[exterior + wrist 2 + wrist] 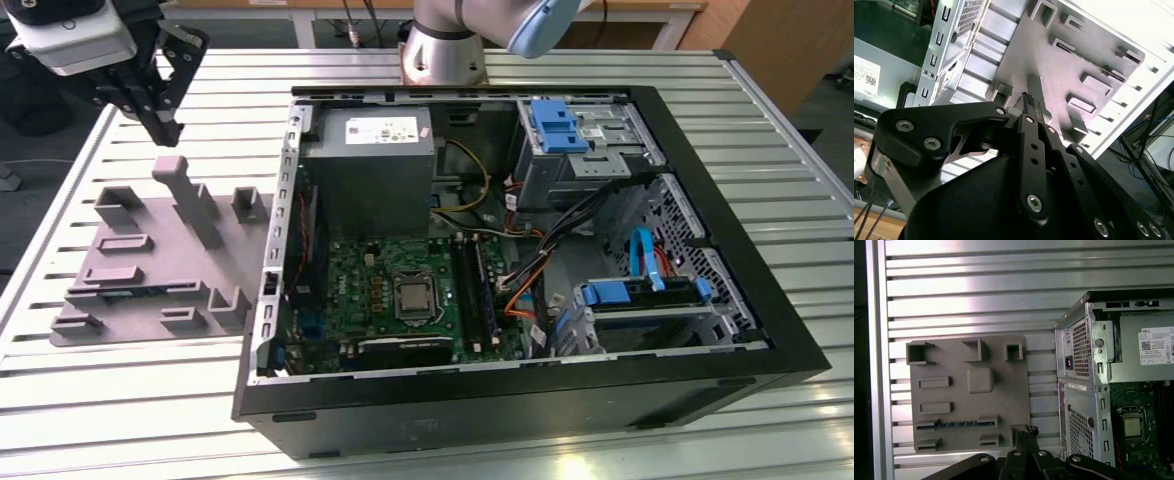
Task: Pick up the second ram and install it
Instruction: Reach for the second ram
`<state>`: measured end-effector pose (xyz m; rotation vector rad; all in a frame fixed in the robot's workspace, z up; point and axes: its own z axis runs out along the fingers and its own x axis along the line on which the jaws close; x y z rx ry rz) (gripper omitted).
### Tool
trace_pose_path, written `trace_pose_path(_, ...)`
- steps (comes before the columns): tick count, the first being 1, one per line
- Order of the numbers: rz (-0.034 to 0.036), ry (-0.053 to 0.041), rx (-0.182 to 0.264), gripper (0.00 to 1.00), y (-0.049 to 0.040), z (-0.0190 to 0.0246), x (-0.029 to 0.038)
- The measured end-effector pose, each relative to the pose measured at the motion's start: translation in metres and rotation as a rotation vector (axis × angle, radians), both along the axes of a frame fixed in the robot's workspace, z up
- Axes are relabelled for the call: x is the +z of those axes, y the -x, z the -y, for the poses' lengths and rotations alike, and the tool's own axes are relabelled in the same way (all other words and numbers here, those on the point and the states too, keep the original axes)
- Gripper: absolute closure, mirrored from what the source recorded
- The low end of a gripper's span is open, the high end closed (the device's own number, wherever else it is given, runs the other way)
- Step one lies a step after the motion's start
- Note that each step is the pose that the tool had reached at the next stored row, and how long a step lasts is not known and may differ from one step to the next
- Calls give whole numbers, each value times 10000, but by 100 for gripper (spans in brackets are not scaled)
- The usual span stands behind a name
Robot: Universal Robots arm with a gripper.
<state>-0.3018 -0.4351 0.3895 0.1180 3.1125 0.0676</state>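
Observation:
The second ram (954, 424) is a thin dark blue-green stick lying on edge in a slot of the grey holder block (969, 405). In the exterior view the ram (138, 291) sits toward the near side of that block (147, 260), at the exterior view's left of the open computer case (534, 390). My gripper (163, 128) hangs above the block's far end, well clear of the ram. Its black fingers are closed together with nothing between them in both wrist views (1027, 432) (1028, 100). The black memory slots (470, 285) run beside the processor socket on the motherboard.
The case holds a grey power supply (371, 165), bright blue drive brackets (557, 125) (627, 292) and loose cables (534, 270). A tall grey post rises from the holder block under the gripper. The slatted metal table (979, 290) extends around both.

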Motion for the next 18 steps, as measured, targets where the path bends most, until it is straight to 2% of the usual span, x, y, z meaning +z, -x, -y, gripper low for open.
trace_pose_path(5,0,0,-1,89,21,0,0)
trace_pose_path(18,0,0,0,89,187,30,-1)
